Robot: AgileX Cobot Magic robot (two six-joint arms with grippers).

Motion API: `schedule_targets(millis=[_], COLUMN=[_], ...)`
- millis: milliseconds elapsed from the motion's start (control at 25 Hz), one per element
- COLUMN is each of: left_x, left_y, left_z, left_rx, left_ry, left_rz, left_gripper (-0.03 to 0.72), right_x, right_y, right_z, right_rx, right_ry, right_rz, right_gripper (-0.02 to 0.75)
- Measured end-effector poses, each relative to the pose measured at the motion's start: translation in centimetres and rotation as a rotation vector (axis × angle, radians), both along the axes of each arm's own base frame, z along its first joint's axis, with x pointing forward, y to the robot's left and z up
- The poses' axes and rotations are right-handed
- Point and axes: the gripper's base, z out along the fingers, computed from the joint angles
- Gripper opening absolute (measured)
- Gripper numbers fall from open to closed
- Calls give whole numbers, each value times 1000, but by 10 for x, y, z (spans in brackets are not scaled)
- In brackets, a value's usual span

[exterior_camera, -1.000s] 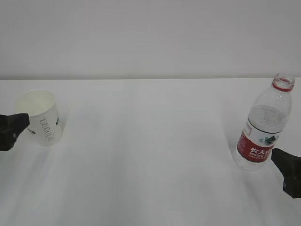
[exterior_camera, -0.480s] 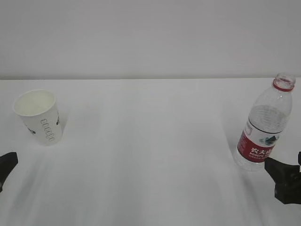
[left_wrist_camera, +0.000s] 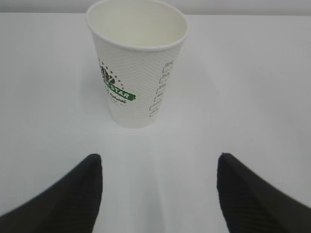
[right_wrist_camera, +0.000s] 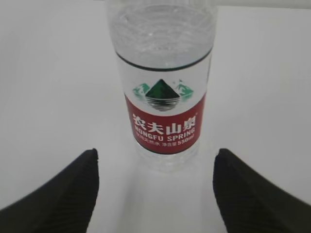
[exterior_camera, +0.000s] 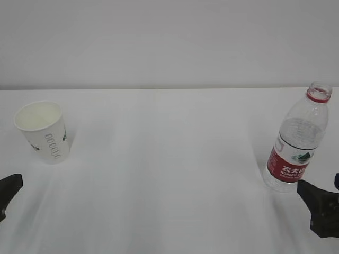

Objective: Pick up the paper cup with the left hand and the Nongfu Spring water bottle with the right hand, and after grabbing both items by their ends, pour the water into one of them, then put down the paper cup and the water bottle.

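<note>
Gaping wide apart and empty, jaws of left hand [left_wrist_camera: 158, 194] and right hand [right_wrist_camera: 155, 191].

The paper cup [left_wrist_camera: 136, 63] stands at 12 o'clock from the left hand [left_wrist_camera: 159, 194], bare table [exterior_camera: 169, 169] between. The water bottle [right_wrist_camera: 163, 82] stands at 12 o'clock from the right hand [right_wrist_camera: 155, 194], nothing between.

Bright, even light, white table [exterior_camera: 169, 174] looks washed out, soft pale shadows to the right of the cup [exterior_camera: 43, 131] and left of the bottle [exterior_camera: 297, 142], whole outside picture a bit fuzzy, close-up label letters sharp
</note>
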Motion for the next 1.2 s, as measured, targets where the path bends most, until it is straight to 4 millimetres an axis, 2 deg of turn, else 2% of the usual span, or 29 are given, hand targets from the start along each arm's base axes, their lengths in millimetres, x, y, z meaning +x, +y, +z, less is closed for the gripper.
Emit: schedule_targets(millis=[240, 480, 1200], left_x=[0, 2, 5], left_y=[0, 0, -1], left_z=[1, 6, 17], left_rx=[-3, -18, -44], left_ry=[-7, -71, -190], left_rz=[1, 2, 2], left_gripper=[533, 531, 517], right_x=[6, 11, 14], right_y=[8, 11, 4], right_z=[-7, -8, -10], right_rx=[-15, -1, 4], right_ry=[-37, -102, -104], right_rz=[82, 91, 6], right_gripper=[552, 552, 551])
